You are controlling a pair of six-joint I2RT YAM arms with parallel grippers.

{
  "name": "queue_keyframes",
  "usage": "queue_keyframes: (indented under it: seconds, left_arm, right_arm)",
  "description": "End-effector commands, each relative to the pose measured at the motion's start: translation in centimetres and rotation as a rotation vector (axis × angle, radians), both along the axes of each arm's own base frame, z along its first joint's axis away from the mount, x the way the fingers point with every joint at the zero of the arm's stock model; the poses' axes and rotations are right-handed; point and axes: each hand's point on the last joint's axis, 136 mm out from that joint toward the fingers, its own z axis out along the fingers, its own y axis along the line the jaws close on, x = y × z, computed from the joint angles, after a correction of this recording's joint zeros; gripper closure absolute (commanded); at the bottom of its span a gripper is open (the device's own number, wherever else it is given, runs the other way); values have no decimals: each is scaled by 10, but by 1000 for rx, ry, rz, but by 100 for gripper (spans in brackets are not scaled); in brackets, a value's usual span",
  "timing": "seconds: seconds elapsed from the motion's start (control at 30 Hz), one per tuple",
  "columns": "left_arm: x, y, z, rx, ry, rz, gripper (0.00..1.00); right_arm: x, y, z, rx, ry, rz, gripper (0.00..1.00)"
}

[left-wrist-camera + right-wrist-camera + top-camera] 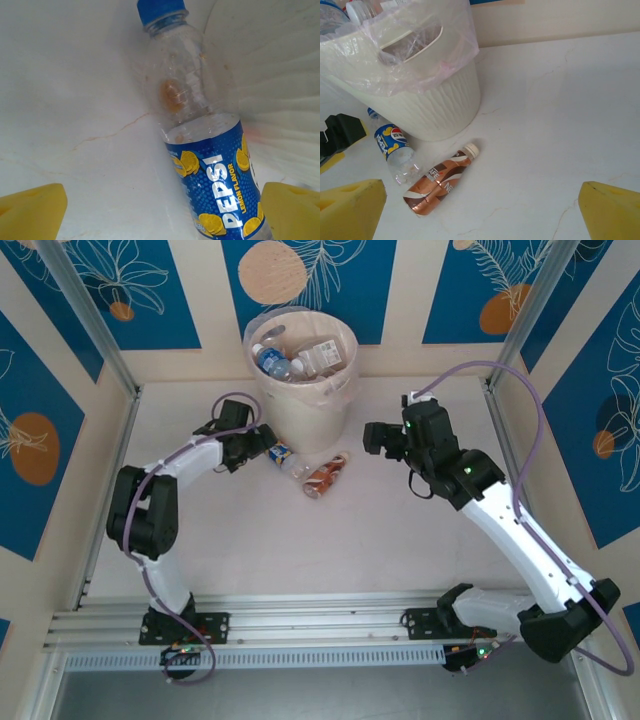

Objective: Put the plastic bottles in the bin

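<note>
Veined marble tabletop (pixel 560 125), ribbed round bin (pixel 440 105)

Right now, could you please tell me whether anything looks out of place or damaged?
Two bottles lie on their sides beside the bin: a lemon Pepsi bottle with a brownish blotch in its clear part, and a copper-labelled bottle. Nothing looks spilled.

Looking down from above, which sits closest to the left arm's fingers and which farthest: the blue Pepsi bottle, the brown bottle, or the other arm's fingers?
1. Blue Pepsi bottle: right in front of the left fingers.
2. Brown bottle: lying just beyond it, to the right.
3. Right fingers: farther right again, across the gap.
</note>
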Motion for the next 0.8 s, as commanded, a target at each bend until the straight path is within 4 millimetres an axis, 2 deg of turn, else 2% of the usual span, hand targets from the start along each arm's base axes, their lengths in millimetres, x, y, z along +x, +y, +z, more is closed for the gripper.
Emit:
queue_keyframes:
  seconds: [0.0,0.27,0.77]
  left_arm:
    - [11,-10,1,-76,-9,-11,0]
    - [14,-28,-15,-131,20,-42,1]
    - [12,-42,-39,-88,82,-77,4]
  right_arm:
    - [-10,-10,-5,18,7,-51,1]
    - [-21,-14,-11,28,17,-61,1]
    - [-18,-1,-13,12,22,-32,1]
